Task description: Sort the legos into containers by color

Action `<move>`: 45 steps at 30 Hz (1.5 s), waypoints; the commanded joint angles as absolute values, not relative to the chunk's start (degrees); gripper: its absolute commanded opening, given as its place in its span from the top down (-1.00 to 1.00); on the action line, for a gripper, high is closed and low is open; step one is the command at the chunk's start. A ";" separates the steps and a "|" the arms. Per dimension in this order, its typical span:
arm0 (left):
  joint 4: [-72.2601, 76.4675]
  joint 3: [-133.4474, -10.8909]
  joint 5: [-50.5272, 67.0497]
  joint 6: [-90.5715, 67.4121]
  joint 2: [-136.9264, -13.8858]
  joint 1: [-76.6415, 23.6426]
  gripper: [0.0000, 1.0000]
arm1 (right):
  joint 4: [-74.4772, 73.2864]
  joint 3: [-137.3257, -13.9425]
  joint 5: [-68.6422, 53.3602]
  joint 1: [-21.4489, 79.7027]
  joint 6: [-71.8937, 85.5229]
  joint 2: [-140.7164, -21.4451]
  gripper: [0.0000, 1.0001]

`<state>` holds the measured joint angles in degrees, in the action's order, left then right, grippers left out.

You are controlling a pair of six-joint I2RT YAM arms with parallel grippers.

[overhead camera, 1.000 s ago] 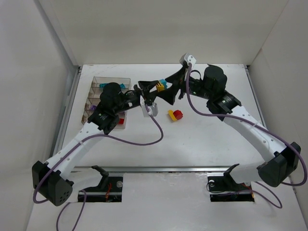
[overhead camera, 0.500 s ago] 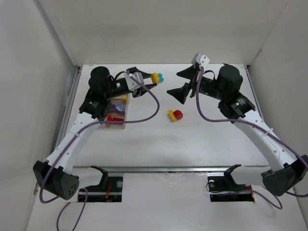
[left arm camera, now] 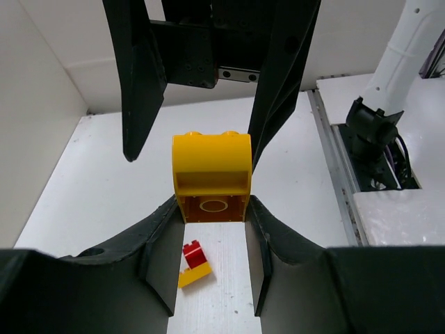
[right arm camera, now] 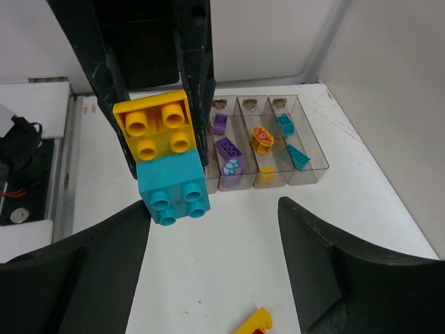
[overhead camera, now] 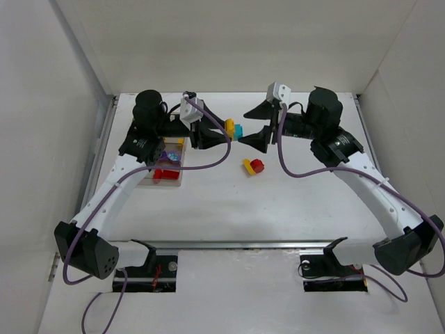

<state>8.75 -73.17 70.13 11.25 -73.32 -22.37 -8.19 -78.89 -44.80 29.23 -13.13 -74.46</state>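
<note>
We've got some legos (right arm camera: 228, 147) in the containers (right arm camera: 311, 174) already. Left gripper (left arm camera: 212, 209) clamps a yellow-teal pair (right arm camera: 167, 156), right gripper's (right arm camera: 212, 209) apart; red-yellow cluster (overhead camera: 253, 165) untouched.

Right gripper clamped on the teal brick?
No, right gripper stands open, one finger well clear of the teal brick; left gripper grips the yellow brick.

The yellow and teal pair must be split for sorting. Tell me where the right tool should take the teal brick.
By its two smooth side walls, coming from the right, stud face on. The teal brick juts free past the left tool, which clamps the yellow brick, and the open right tool faces it.
</note>
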 commanded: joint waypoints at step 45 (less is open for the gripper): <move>-2.45 -66.51 28.47 46.19 -84.36 3.86 1.00 | -6.68 -78.49 -23.99 30.32 -8.17 -78.13 1.00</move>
<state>-4.99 -65.87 33.56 35.09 -81.10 -0.08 -9.41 -78.43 -22.90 30.44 -8.97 -77.67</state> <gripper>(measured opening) 0.326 0.418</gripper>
